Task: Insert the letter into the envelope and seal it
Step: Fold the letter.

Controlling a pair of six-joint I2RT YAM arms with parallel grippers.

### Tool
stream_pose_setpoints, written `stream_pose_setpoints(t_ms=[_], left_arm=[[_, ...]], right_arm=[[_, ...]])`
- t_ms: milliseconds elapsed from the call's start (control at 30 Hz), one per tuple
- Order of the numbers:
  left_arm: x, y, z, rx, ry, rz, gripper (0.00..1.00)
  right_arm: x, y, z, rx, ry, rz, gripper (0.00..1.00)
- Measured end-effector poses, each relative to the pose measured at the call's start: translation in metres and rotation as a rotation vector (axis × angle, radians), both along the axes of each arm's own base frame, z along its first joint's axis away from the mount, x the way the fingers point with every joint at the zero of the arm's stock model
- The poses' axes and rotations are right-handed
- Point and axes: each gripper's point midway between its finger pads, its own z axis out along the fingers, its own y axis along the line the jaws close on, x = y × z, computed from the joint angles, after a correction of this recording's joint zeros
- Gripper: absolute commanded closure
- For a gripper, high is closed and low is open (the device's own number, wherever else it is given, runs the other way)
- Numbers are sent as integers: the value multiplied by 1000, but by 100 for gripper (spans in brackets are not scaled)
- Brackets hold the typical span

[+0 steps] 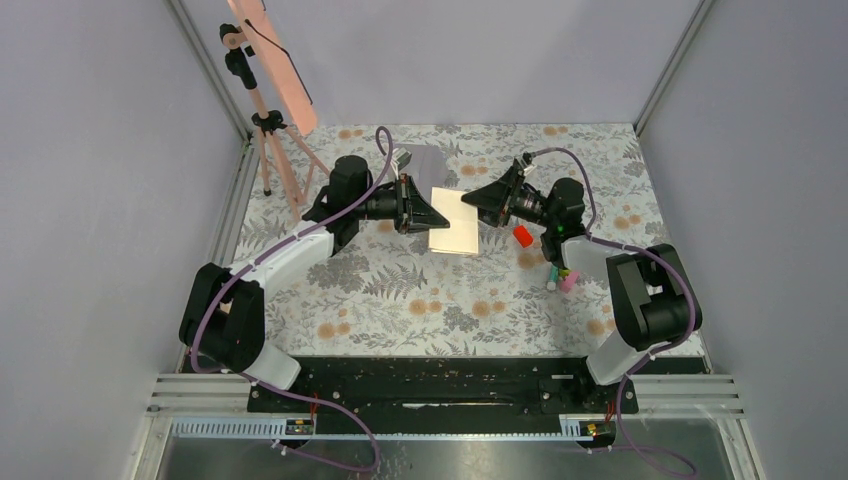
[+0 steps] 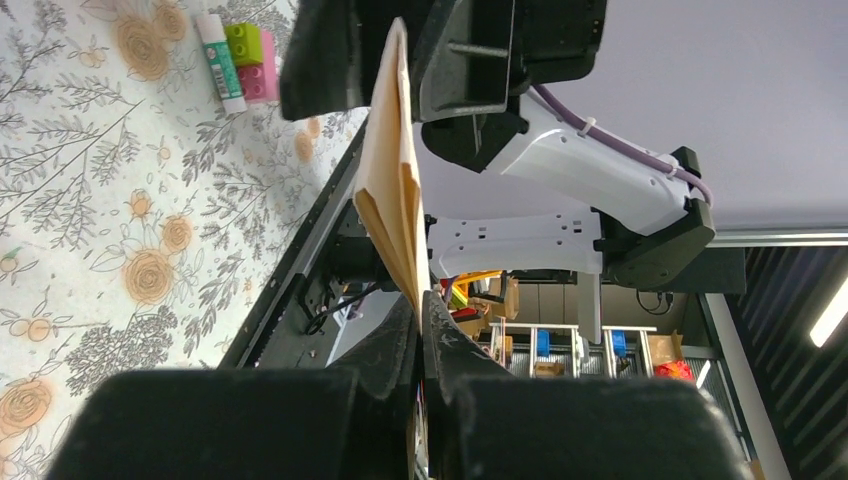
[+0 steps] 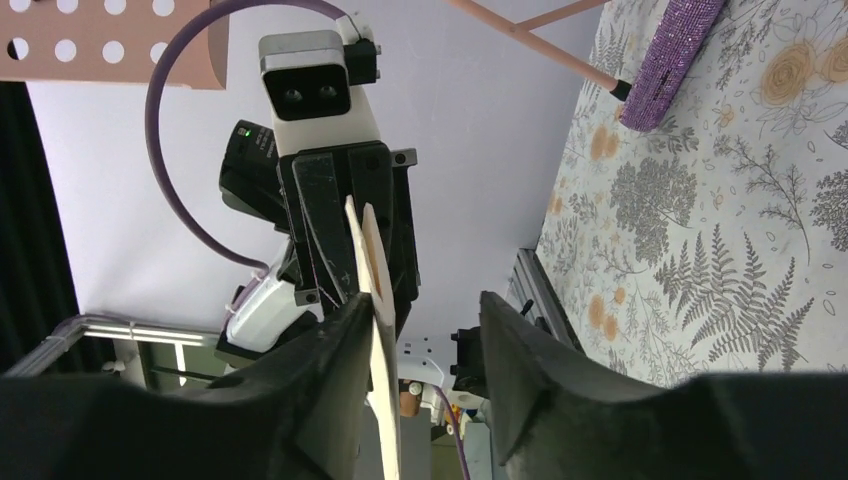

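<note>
The cream letter (image 1: 455, 222) hangs in the air above the middle of the table, between my two grippers. My left gripper (image 1: 440, 218) is shut on its left edge; in the left wrist view the paper (image 2: 395, 200) runs straight out of the pinched tips (image 2: 420, 300). My right gripper (image 1: 470, 200) straddles the opposite edge. In the right wrist view the letter (image 3: 372, 290) lies against one finger, and the other finger (image 3: 520, 350) stands well apart from it. The grey-lilac envelope (image 1: 428, 160) lies flat on the table behind the left gripper.
A pink tripod (image 1: 270, 130) stands at the back left. A red block (image 1: 522, 236) lies to the right of the letter, with a glue stick and coloured bricks (image 1: 560, 278) beside the right arm. The walls of the enclosure close in the back and both sides.
</note>
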Motion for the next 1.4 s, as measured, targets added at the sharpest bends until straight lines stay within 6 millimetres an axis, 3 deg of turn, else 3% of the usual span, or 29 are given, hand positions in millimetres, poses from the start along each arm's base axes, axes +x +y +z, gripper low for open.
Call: stream_pose_setpoints(t_ms=[267,400,567,733,1000,1033,1067,1100,1133,1200,1267,1333,1400], left_arm=[[-1,-1,8,-27,-14,-15,100],[-1,-1,8,-26,-11,-11,100],[3,0,1,18,-7,12,100],[8,0,7,32,-34,24,100],[7,-1,6,40,-36,21,100],[7,-1,6,40,-36,21,100],[7,-1,5,41,-35,21,97],[7,-1,5,41,-35,21,87],[7,-1,6,41,-35,21,73],[6,-1,7,39,-40,17,48],[6,-2,10,34,-46,11,30],[7,-2,14,28,-55,9,22],[7,-2,18,23,-67,7,21]], right_arm=[[0,-2,-6,-13,13,-8,41],[-3,-2,1,10,11,2,42],[-17,-2,20,75,-22,56,56],[-32,-4,25,96,-25,101,71],[-42,-5,31,98,-41,128,65],[-42,-5,31,98,-41,128,69],[-42,-5,31,97,-40,131,80],[-43,-4,30,94,-41,134,95],[-44,-4,29,90,-45,141,100],[-45,-4,27,83,-40,151,100],[-47,-4,26,79,-42,158,100],[-49,-3,26,76,-46,170,100],[-50,-4,28,78,-54,176,100]])
